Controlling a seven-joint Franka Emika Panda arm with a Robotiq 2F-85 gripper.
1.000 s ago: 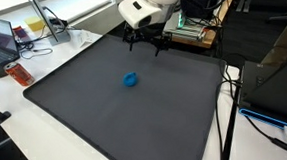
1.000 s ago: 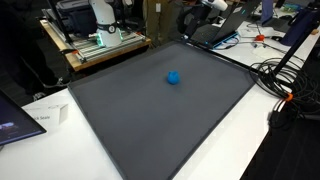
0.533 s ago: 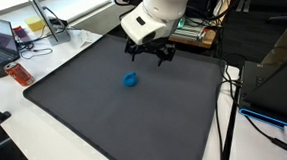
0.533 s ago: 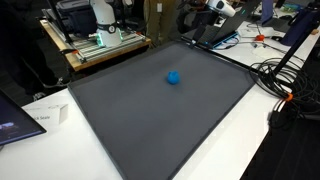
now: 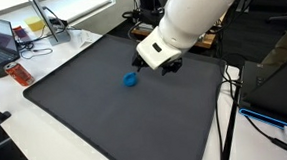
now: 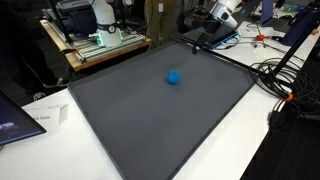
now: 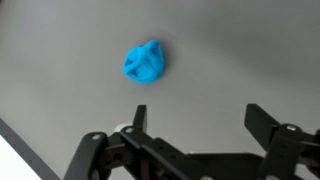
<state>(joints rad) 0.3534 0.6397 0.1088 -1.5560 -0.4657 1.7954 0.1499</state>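
A small crumpled blue object [image 5: 130, 79] lies on the dark grey mat [image 5: 106, 127] in both exterior views; it also shows in the other one [image 6: 174, 77] and in the wrist view [image 7: 145, 61]. My gripper [image 5: 155, 67] hangs open and empty above the mat, just beside the blue object and apart from it. In the wrist view the two black fingers [image 7: 197, 115] are spread wide, and the blue object lies ahead of them, toward the left finger. In an exterior view the gripper [image 6: 204, 37] is near the mat's far edge.
A laptop [image 5: 1, 39] and an orange item [image 5: 20, 74] sit on the white table beside the mat. Cables [image 6: 285, 85] lie beside the mat [image 6: 150, 125]. Another robot arm [image 6: 100, 25] stands behind it. A white card [image 6: 52, 114] is near its corner.
The arm has swung forward from the mat's back edge and lowered, bringing the open gripper close beside the blue object. The blue object has not moved.
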